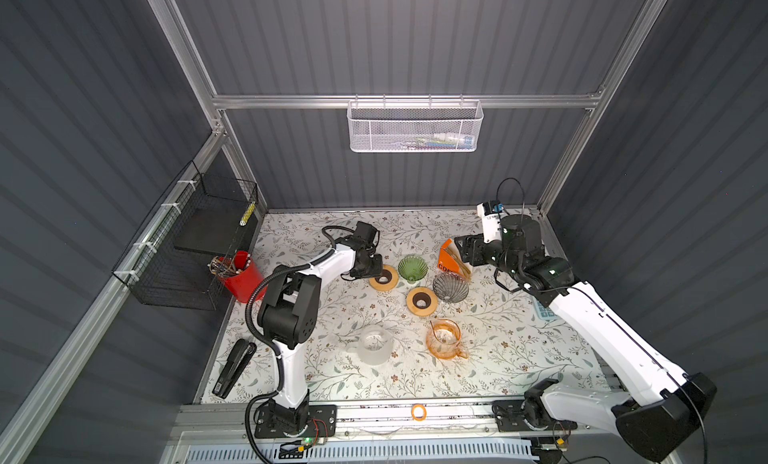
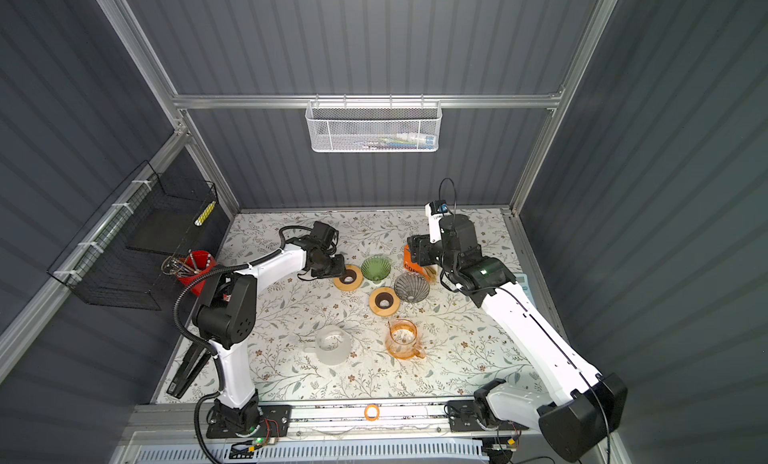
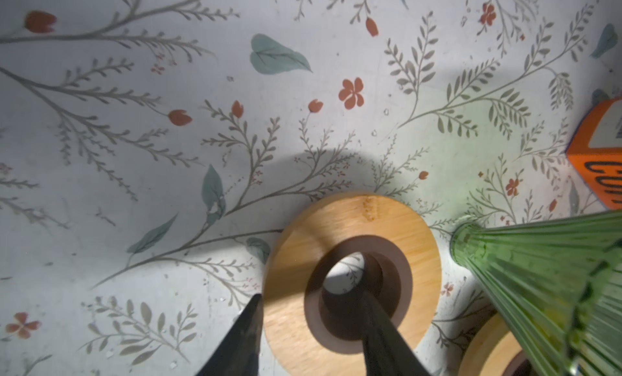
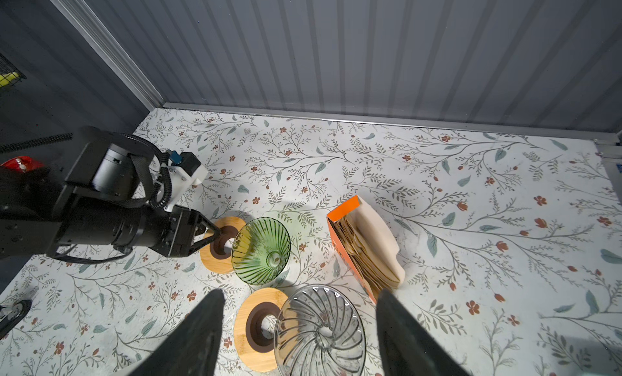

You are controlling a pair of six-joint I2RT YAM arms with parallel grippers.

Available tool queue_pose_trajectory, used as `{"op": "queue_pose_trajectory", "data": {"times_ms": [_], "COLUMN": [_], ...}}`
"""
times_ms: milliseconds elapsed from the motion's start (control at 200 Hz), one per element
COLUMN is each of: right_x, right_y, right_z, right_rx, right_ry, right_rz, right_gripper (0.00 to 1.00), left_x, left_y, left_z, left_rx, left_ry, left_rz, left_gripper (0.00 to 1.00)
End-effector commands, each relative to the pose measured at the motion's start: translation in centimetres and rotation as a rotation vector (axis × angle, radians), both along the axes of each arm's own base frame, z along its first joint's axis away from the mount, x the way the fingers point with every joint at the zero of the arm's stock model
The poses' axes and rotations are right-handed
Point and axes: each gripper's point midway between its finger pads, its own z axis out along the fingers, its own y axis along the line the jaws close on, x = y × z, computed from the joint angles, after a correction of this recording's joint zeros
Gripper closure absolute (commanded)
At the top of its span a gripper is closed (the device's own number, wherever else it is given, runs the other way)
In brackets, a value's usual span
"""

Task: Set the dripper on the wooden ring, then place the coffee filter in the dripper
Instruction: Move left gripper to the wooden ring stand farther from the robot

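Filters (image 4: 377, 243) sat in their box (image 4: 343, 209); we found green dripper (image 4: 261, 251) and grey dripper (image 4: 319, 330) empty. Right fingers (image 4: 198, 334) were open, empty; left fingers (image 3: 247, 337) open astride a wooden ring (image 3: 404, 229).

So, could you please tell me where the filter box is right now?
In both top views the orange filter box stands right of centre, beside the green dripper and just behind the grey dripper.
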Motion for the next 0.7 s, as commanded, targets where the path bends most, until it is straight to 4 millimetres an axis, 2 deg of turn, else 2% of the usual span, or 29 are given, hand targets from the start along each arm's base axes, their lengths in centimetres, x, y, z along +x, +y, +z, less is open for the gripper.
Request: {"op": "queue_pose_trajectory", "data": {"times_ms": [0, 255, 470, 690], "right_x": [0.1, 0.1, 0.1, 0.0], "right_y": [0.0, -0.1, -0.1, 0.1], "right_z": [0.7, 0.6, 0.4, 0.5], "right_rx": [0.026, 0.023, 0.034, 0.046], "right_ry": [-0.026, -0.025, -0.016, -0.014], "right_rz": [0.006, 0.008, 0.006, 0.014], "right_gripper": [0.28, 0.28, 0.28, 0.28], "left_x": [0.0, -0.2, 0.0, -0.4], "left_y": [0.4, 0.7, 0.3, 0.8], "left_z": [-0.7, -1.1, 1.1, 0.1], "left_rx": [0.058, 0.095, 0.079, 0.111], "left_ry": [0.012, 0.014, -0.034, -0.009], "left_rz": [-0.012, -0.005, -0.008, -0.006], "left_gripper": [0.53, 0.54, 0.52, 0.5]}}
